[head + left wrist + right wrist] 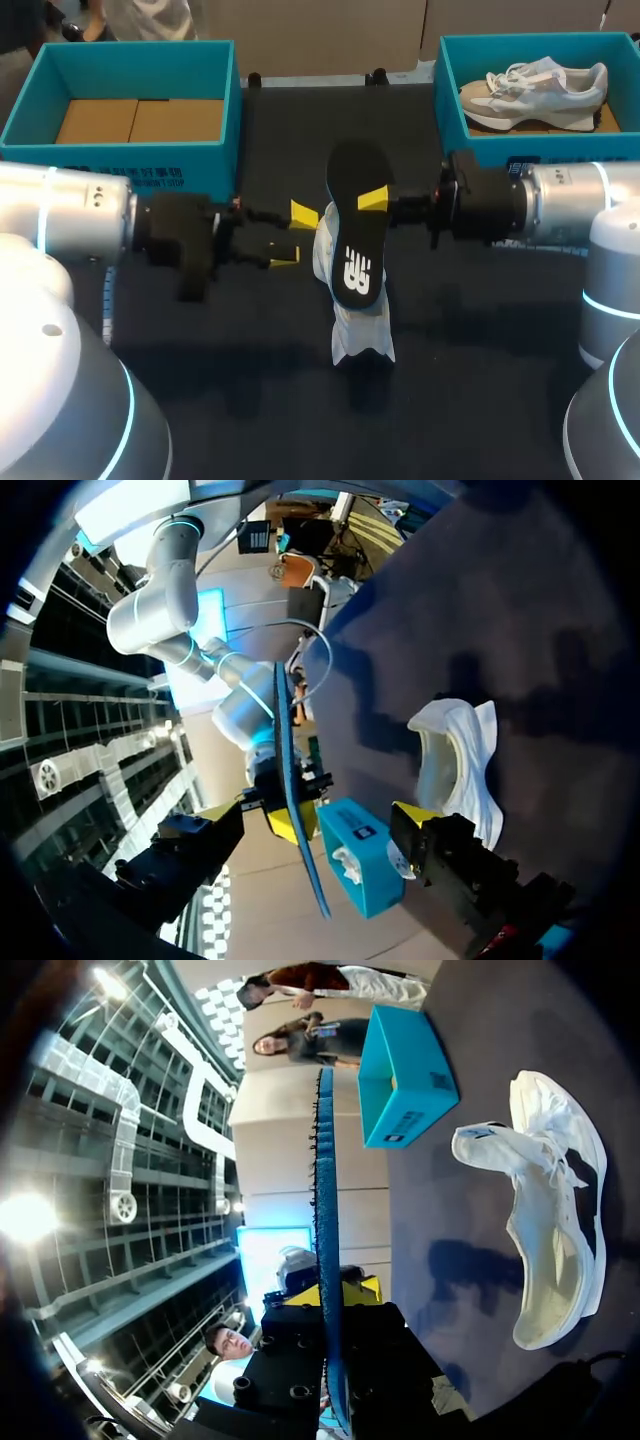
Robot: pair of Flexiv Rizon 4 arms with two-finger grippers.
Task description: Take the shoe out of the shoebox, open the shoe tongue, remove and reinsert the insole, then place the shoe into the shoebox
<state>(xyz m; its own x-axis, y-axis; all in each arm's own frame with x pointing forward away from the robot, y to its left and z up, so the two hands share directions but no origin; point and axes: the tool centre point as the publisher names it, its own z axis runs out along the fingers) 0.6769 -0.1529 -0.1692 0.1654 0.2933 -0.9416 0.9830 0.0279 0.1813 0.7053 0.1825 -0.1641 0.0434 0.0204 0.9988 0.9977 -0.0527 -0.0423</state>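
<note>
As one shoebox [120,155] holds cardboard [140,120], another [447,90], a shoe [535,88].

Dark tabletop with a second teal box and a spare sneaker

A matte black tabletop [480,330] fills the scene, marked only by soft shadows near its middle and front. At its far right corner stands an open teal box [448,90] with upright walls and a small printed label on the near wall. A grey and beige sneaker [535,88] with white laces lies on its side inside the box, its toe pointing left, resting on a brown cardboard floor [608,118]. Two small dark fittings [255,78] sit well apart along the tabletop's far edge; what they are cannot be told.
</note>
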